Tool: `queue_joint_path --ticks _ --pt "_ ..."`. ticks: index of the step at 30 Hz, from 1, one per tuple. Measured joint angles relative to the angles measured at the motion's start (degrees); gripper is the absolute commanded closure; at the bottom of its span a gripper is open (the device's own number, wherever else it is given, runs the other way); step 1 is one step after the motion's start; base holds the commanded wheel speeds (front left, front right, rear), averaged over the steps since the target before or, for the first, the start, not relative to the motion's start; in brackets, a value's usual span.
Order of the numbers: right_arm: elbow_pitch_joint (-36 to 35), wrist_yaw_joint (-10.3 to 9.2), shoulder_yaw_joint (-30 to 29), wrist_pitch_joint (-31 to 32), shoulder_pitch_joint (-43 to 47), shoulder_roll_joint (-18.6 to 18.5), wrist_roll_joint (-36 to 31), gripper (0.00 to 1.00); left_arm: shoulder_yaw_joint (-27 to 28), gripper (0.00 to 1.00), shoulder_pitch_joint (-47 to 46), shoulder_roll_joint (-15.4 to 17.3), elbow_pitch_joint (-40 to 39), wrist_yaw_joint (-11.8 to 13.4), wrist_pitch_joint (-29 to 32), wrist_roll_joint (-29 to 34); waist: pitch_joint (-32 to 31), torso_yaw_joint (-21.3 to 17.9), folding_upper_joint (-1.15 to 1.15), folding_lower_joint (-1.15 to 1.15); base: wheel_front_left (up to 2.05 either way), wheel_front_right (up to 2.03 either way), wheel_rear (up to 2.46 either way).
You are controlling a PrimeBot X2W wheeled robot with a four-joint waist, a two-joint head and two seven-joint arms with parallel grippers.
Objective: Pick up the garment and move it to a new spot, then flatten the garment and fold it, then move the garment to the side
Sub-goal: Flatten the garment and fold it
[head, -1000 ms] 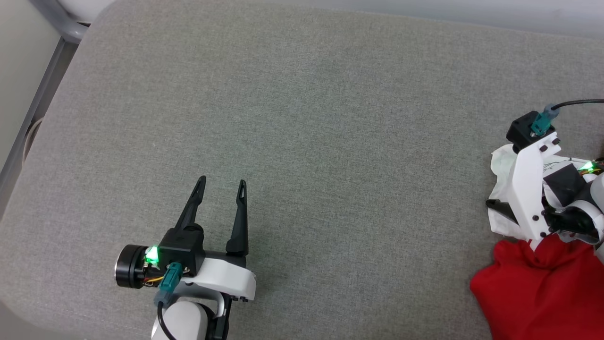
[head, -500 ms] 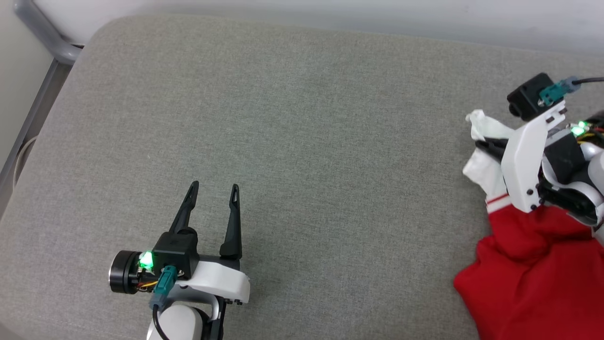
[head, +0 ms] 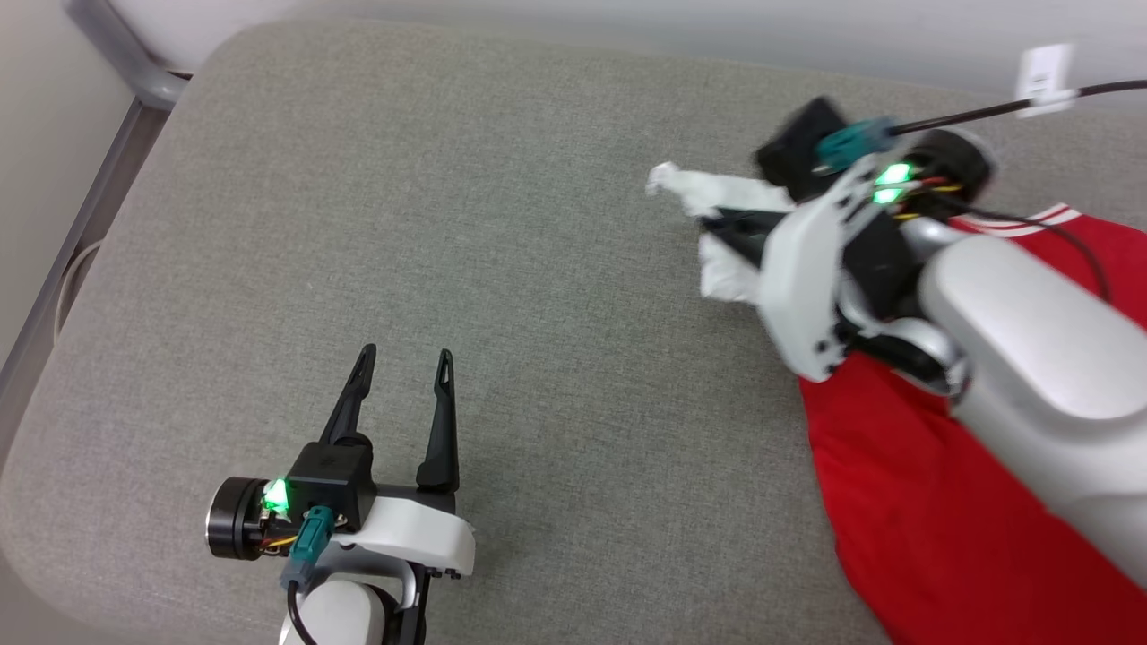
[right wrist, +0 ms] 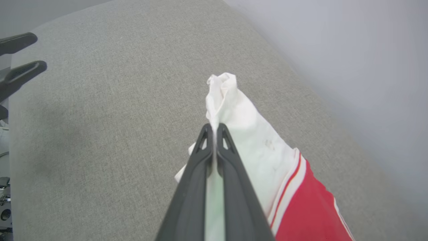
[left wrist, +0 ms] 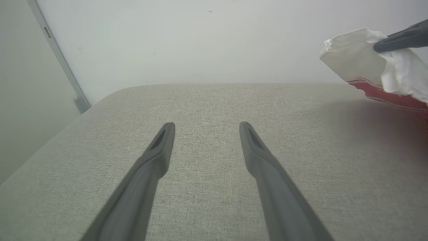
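Pinching the white sleeve of the garment [head: 896, 502], the right gripper [head: 714, 226] has its fingers pressed together on the cloth. In the right wrist view the two dark fingers [right wrist: 200, 174] meet at their tips with a fold of white fabric caught between them, and the bunched sleeve end pokes out just past the tips. The sleeve is lifted off the grey cushion [head: 538, 269]. Behind it come the red-and-white striped trim and the red body, which trails down and lies on the right side of the cushion, partly under the pale right forearm [head: 1039, 358]. No lettering can be seen.

The left gripper [head: 404, 352] sits low at the near left of the cushion, well apart from the garment, its fingers spread wide with nothing between them. From the left wrist view the raised sleeve appears at the upper right, against a pale wall [left wrist: 200, 40].
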Motion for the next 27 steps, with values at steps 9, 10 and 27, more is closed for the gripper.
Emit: queue_joint_path --ticks 9,10,27 --pt "5.67 0.01 10.94 -3.93 -1.76 9.66 0.56 1.0 -0.22 0.0 -0.02 0.01 -0.25 0.49 0.0 -0.37 1.63 1.04 0.0 0.0 0.0 0.0 0.0" --pt "6.55 0.01 12.56 -4.21 -1.57 10.29 0.94 1.0 -0.3 0.0 -0.02 0.0 -0.25 0.55 0.0 -0.45 1.79 1.09 0.0 0.0 0.0 0.0 0.0" --pt "12.95 0.02 19.86 -11.03 5.11 12.78 0.24 0.0 0.15 0.0 -0.94 0.0 1.24 0.56 0.0 -0.62 1.42 0.28 0.0 0.0 0.0 0.0 0.0"
